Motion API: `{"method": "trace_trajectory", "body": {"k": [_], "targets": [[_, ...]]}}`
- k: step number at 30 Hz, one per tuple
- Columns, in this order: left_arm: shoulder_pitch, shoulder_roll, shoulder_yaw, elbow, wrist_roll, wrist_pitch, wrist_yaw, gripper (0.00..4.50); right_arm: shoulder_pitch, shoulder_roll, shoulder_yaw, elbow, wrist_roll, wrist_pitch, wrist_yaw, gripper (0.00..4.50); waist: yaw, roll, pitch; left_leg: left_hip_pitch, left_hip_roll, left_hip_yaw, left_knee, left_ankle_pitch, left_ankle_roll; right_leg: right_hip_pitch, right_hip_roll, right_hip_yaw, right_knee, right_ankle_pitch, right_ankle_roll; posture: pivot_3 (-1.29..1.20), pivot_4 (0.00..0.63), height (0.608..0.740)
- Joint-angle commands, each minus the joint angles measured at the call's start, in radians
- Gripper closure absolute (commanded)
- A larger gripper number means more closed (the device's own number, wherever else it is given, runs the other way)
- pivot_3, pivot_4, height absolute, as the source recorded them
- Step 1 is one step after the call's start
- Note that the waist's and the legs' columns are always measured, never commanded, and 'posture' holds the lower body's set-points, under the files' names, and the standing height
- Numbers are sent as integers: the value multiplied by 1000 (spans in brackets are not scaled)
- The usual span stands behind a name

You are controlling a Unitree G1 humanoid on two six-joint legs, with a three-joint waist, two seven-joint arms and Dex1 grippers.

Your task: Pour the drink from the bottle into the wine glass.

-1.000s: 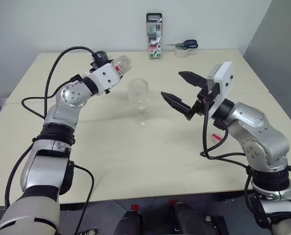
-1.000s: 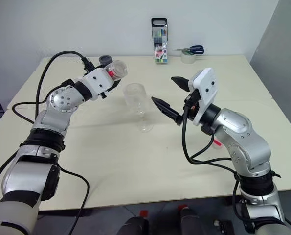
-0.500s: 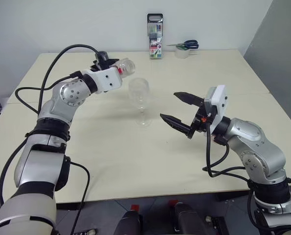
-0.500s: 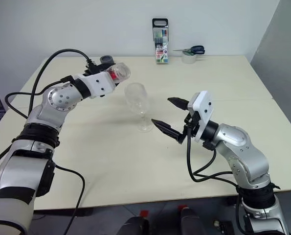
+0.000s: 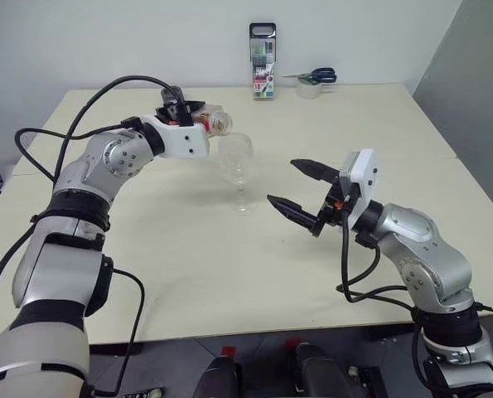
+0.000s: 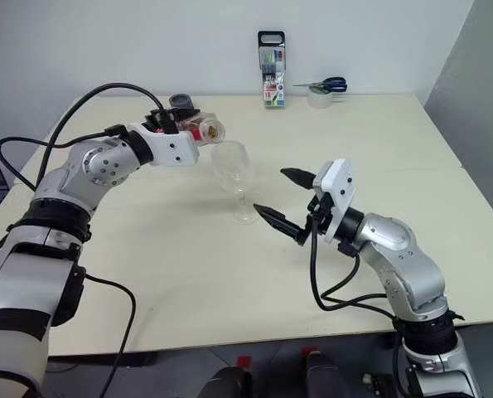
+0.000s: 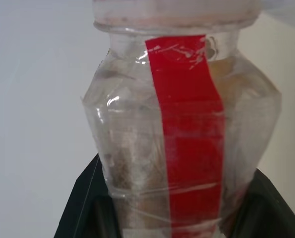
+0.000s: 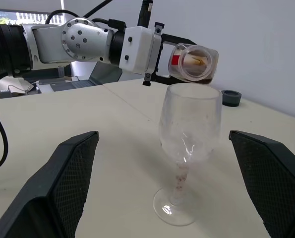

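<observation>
- Nearest, the right gripper (image 5: pixel 304 189) hovers above the table (image 5: pixel 229 274) with its two black fingers spread wide and nothing between them; it points toward the wine glass (image 5: pixel 237 170) from the robot's right, near it but apart
- The wine glass stands upright on its round foot around the middle of the table, between the two grippers; in the right wrist view its bowl (image 8: pixel 189 121) looks empty, with some reddish tint showing at the stem
- Just beyond the glass, on the robot's left, the left gripper (image 5: pixel 198 123) is clamped on the bottle (image 5: pixel 214 123), held on its side roughly level; in the left wrist view the black fingers (image 7: pixel 85 208) flank the bottle's lower body and the red label strip (image 7: pixel 189 129) runs along it
- The bottle's open mouth (image 8: pixel 194 60) sits just above the glass rim and at its far left edge, uncapped; a little of the brownish drink (image 8: pixel 199 62) lies inside near the neck
- A small dark cap (image 8: pixel 231 97) lies on the table behind the glass
- At the far edge stand a marker case (image 5: pixel 262 73), and beside it scissors (image 5: pixel 316 77) resting on a roll of tape (image 5: pixel 309 89)
</observation>
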Motion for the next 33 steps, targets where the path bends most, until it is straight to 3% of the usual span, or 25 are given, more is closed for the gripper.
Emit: {"method": "trace_trajectory", "body": {"k": [1, 33], "targets": [[-48, 29, -7, -2, 21, -27, 41, 2610, -2, 9, 3, -39, -7, -21, -8, 0, 0, 0, 0, 0, 0, 0, 0, 0, 0, 0, 0, 0, 0, 0, 0, 0, 150, 740], [-156, 58, -87, 97, 135, -62, 120, 2610, -4, 27, 4, -40, -24, -22, -17, 0, 0, 0, 0, -2, -9, -2, 12, 0, 1, -1, -1, 0, 13, -1, 2, 0, 150, 740]]}}
